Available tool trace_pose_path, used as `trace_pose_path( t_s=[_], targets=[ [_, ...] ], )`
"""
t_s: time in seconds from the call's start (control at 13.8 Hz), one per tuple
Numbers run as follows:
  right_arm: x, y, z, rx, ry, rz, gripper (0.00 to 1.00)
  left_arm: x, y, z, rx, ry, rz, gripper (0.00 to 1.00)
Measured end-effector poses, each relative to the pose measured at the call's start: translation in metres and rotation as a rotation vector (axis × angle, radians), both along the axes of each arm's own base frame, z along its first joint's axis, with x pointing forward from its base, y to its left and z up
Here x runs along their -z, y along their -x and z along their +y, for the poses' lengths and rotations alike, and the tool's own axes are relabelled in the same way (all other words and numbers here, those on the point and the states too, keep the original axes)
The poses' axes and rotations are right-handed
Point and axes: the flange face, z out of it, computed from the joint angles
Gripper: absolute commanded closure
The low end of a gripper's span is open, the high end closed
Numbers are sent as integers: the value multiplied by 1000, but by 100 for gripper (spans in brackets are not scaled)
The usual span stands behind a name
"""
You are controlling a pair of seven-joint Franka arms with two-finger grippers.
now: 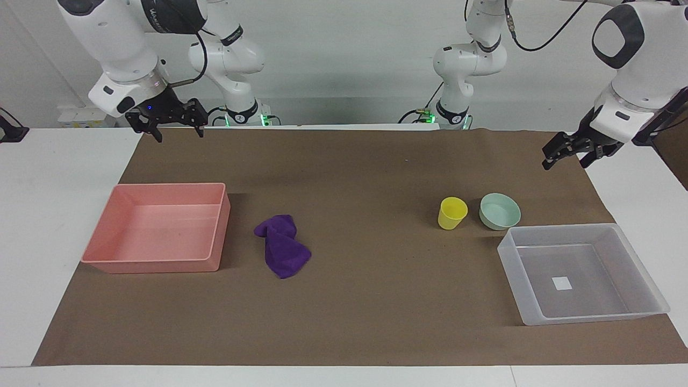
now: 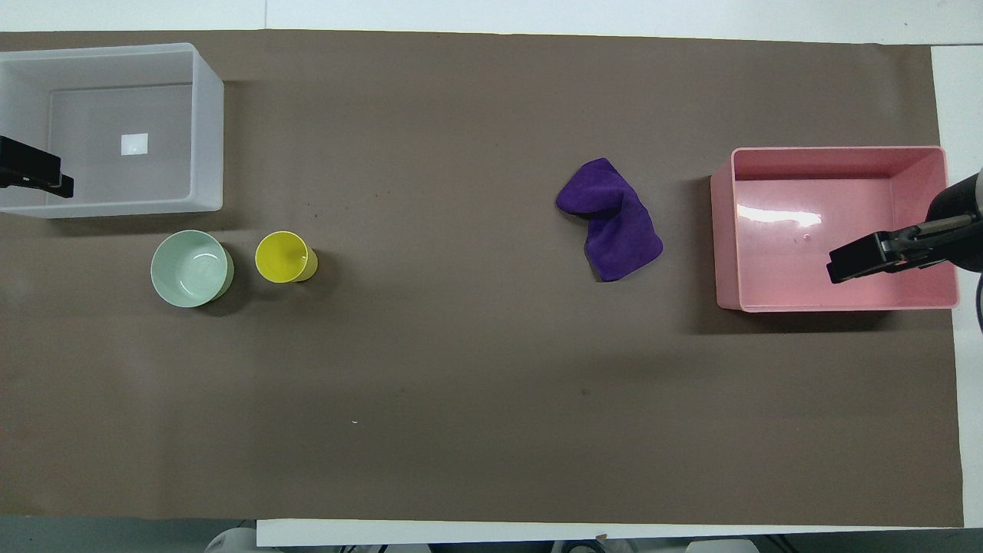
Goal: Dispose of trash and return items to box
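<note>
Cloth lies beside the pink bin, nearer the right gripper, whose fingers are spread; left gripper fingers: spread too

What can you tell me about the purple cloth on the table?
The purple cloth is a small piece of deep purple, soft-looking fabric, crumpled and folded over itself with a bunched end nearer the robots. It lies flat on the brown table cover, beside the pink bin but apart from it, toward the right arm's end of the table. Nothing touches it except the cover; no end effector is near it.
</note>
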Motion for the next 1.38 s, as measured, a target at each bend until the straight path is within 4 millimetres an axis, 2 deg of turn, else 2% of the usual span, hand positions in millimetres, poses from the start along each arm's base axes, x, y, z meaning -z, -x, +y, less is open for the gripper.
trace_pose_path(
  t_s=[0.36, 0.51, 0.65, 0.8, 0.94, 1.01, 1.23, 1.38],
  targets=[
    [0, 0, 7, -39, -45, 1, 1, 1, 0, 0, 2, 0, 1, 0],
    [0, -1, 10, -91, -73, -9, 1, 12, 2, 1, -1, 0, 6, 0],
    [-1, -11, 14, -129, -80, -89, 1, 50, 12, 3, -16, 0, -42, 0],
    [9, -18, 37, -166, -81, -133, 1, 97, 38, 5, -26, -1, -74, 0],
    [37, -30, 69, -141, -85, -122, 1, 136, 56, 7, -33, -2, -60, 0],
    [59, -41, 89, -140, -85, -126, 1, 158, 60, 8, -37, -2, -65, 0],
    [143, -80, 140, -149, -88, -140, 0, 229, 69, 10, -44, -5, -97, 0],
    [196, -95, 163, -170, -91, -153, 0, 263, 72, 10, -46, -7, -74, 1]
  ],
)
